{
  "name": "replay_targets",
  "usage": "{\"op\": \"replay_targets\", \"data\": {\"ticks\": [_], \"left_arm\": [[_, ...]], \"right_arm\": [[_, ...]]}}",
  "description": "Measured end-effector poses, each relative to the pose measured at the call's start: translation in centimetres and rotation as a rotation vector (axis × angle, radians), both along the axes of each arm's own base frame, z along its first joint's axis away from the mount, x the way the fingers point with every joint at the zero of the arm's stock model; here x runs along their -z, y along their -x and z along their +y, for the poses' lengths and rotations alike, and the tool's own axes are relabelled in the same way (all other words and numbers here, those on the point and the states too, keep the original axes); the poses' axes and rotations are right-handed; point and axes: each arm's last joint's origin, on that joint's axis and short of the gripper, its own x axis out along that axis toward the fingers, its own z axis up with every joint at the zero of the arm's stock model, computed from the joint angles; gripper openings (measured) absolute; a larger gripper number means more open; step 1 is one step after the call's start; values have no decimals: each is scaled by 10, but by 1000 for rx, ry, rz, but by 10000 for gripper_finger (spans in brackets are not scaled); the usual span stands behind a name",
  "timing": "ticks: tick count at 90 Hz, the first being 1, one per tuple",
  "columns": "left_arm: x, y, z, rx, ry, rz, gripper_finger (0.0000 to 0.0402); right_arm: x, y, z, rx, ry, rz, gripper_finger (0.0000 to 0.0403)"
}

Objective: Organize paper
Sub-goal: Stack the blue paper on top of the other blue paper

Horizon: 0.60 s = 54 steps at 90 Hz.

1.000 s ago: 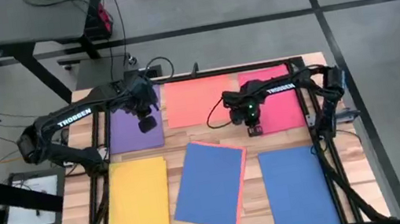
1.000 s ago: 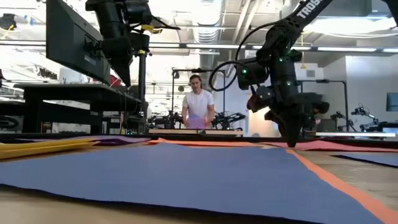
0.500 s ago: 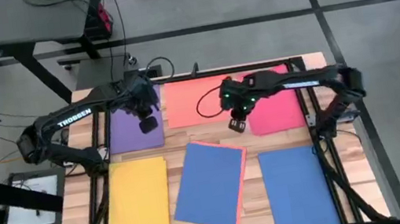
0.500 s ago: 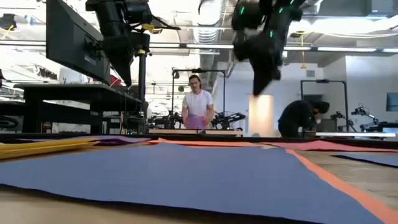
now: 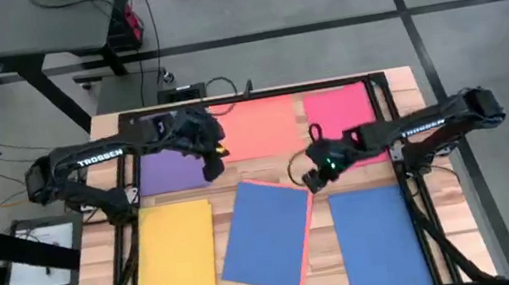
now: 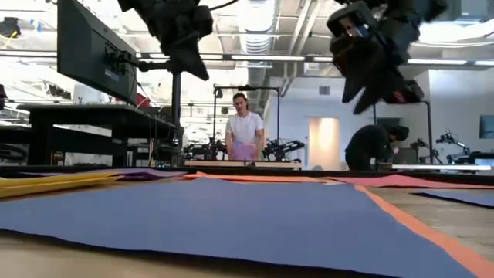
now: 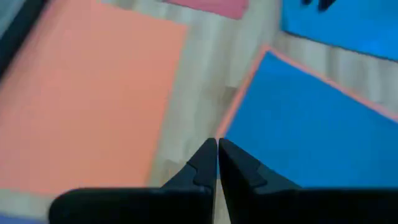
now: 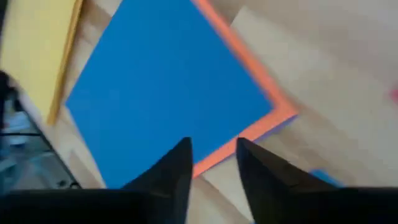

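Fingers of our right gripper (image 8: 211, 165) are standing apart with nothing between them, and the gripper (image 5: 312, 176) is hovering above the table (image 5: 325, 243), clear of the surface. Just under and ahead of it we are seeing the tilted blue sheet (image 5: 270, 233), lying on a salmon-orange sheet (image 8: 244, 48) whose edge is peeking out along its side and corner. Beside that pair, a second blue sheet (image 5: 379, 241) is lying flat, and behind the gripper the pink-red sheet (image 5: 339, 110) is resting at the table's back edge. Our left gripper (image 7: 217, 155) is hanging with its fingers pressed together, holding nothing; in the high view it (image 5: 215, 160) is sitting over the gap between the purple sheet (image 5: 168, 173) and the larger salmon-orange sheet (image 5: 260, 126). Farther from both grippers, the yellow sheet (image 5: 177, 257) is lying at the near left of the table. Beyond the table, a person (image 6: 246, 127) is standing in the room.
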Motion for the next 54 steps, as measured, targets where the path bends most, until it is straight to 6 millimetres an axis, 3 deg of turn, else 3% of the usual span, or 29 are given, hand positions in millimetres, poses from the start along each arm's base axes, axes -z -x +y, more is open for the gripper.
{"op": "replay_targets", "data": {"ticks": [20,39,54], "left_arm": [[38,-39,-49,49,129,95,0],[97,-68,-100,54,164,254,0],[128,-86,-120,21,223,240,0]], "right_arm": [[40,2,16,-11,-26,22,185],[62,-5,14,-8,24,73,191],[81,-12,8,17,50,122,191]]}}
